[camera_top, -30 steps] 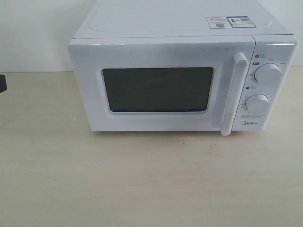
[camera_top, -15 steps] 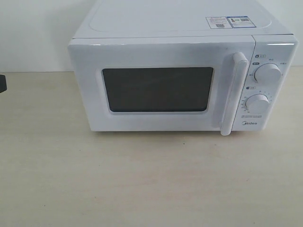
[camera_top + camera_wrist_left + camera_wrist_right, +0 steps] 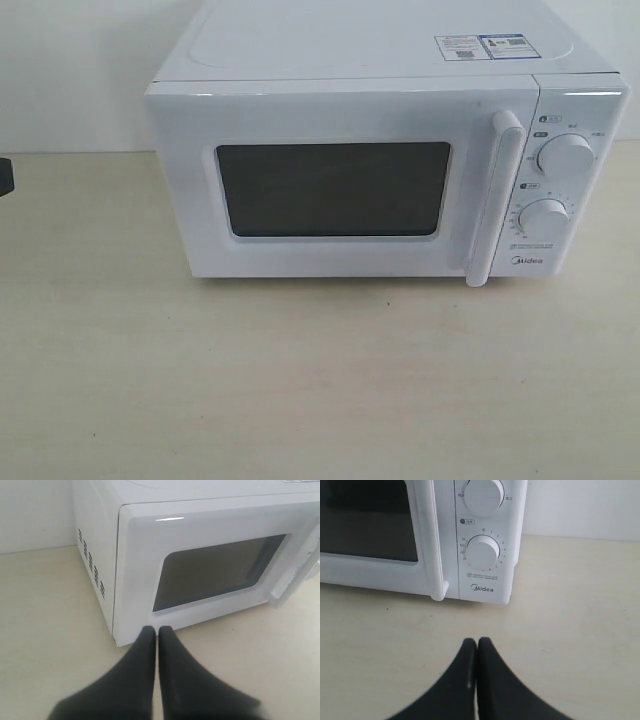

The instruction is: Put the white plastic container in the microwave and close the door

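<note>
I see white boxy Midea microwave [image 3: 360,50] at back of pale wooden table [image 3: 300,390], white door with dark mesh window [image 3: 333,190] shut flush. Open table in front. Left fingers [image 3: 137,672], right fingers [image 3: 460,675] pressed together, empty.

Bright, even light; glare streaks the microwave [image 3: 200,555] edge, and both wrist foregrounds blur.

1. The white boxy microwave [image 3: 380,110] has a smooth, glossy casing, with bright highlights along its upper front edge.
2. Its dark rectangular window [image 3: 333,188] looks glassy, with a dull sheen.
3. The pale wood-grain desk [image 3: 300,380] is matt and finely streaked.
4. The jaws of the left gripper [image 3: 151,632] and right gripper [image 3: 471,642] are black, smooth and matt.
</note>
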